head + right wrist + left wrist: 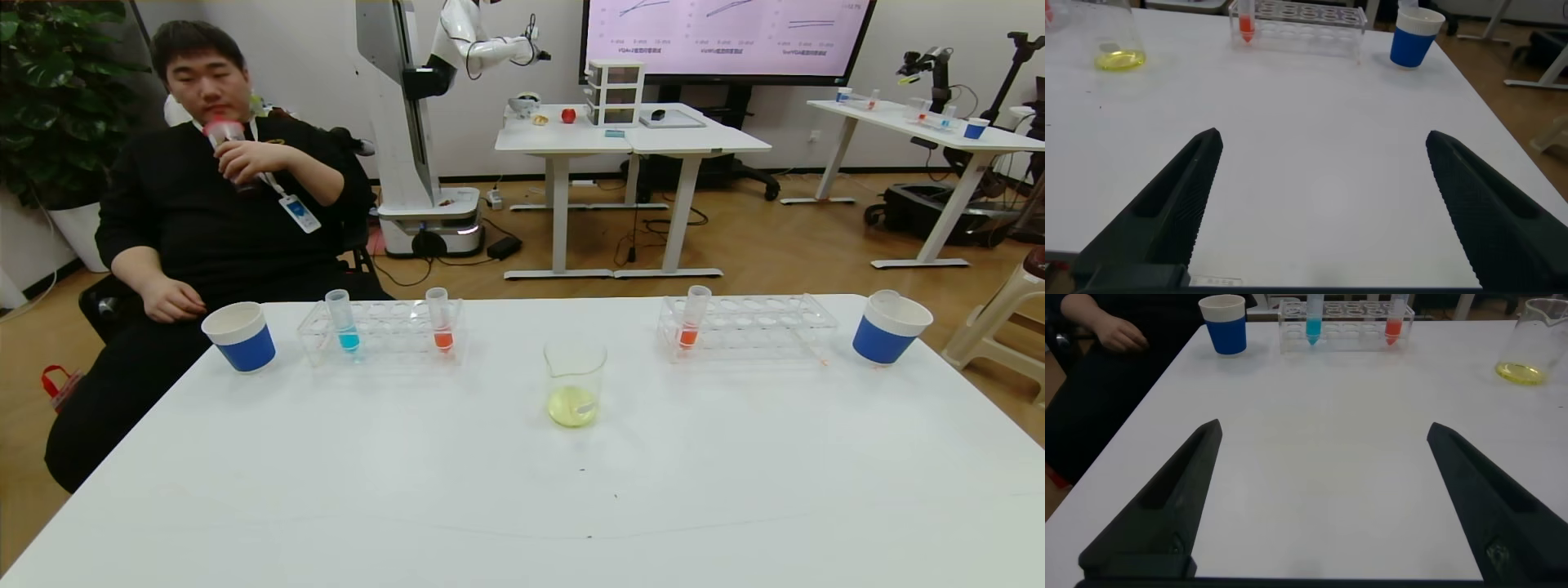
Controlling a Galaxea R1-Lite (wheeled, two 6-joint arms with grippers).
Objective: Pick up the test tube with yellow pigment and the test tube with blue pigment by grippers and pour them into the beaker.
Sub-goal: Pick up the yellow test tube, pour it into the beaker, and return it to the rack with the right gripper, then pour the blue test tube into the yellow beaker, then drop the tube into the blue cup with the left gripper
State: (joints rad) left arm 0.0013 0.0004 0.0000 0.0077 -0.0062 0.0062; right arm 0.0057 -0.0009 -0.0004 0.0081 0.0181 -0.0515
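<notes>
The beaker (575, 384) stands mid-table with yellow liquid at its bottom; it also shows in the left wrist view (1529, 345) and the right wrist view (1114, 37). The test tube with blue pigment (344, 322) stands upright in the left rack (384, 331), and shows in the left wrist view (1313, 318). No tube with yellow pigment is in view. My left gripper (1323, 437) and right gripper (1323, 143) are open and empty over bare table near the front edge, far from the racks. Neither gripper shows in the head view.
Orange-red tubes stand in the left rack (441, 320) and the right rack (694, 317). Blue-sleeved paper cups sit at far left (240, 336) and far right (890, 327). A seated man (212, 204) is behind the table's left corner.
</notes>
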